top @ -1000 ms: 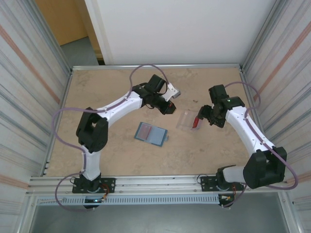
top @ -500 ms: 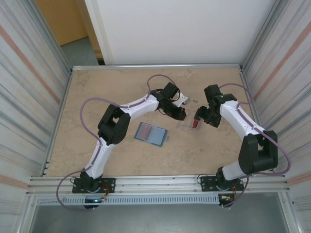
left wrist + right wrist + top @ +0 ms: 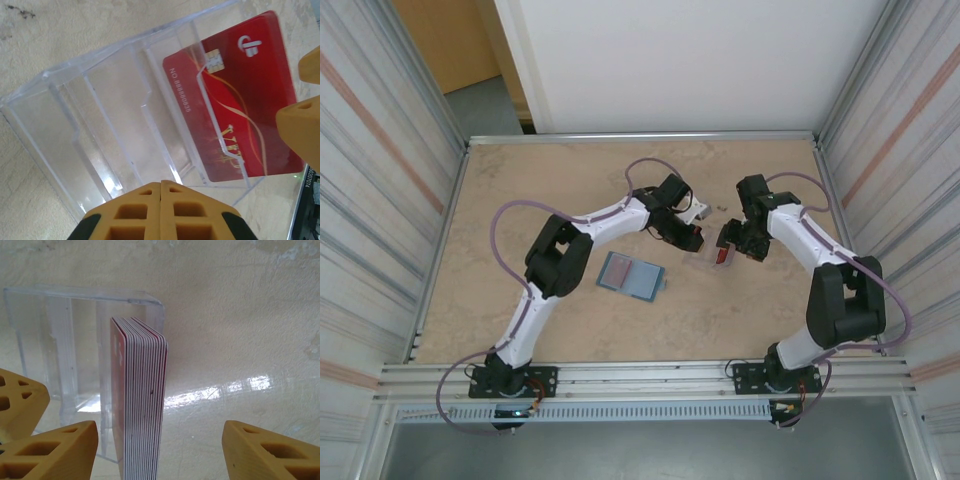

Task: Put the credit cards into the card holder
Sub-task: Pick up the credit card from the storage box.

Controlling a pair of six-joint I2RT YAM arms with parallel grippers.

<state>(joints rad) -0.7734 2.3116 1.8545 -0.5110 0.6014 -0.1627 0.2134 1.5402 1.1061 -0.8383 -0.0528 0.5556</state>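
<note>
Credit cards (image 3: 140, 400) — a red stack standing in the end compartment of a clear plastic case (image 3: 60, 340), edge-on to the right wrist camera. Right gripper (image 3: 160, 437) straddles the stack, jaws apart with a gap on each side, gripping nothing. Left gripper (image 3: 160, 200) has its fingers pressed together and holds nothing; its tips are at the case's near edge, contact unclear. The case lies on the table (image 3: 520, 200) between both grippers. Card holder (image 3: 631, 274) — teal, lying open and flat, near the case but apart from it.
</note>
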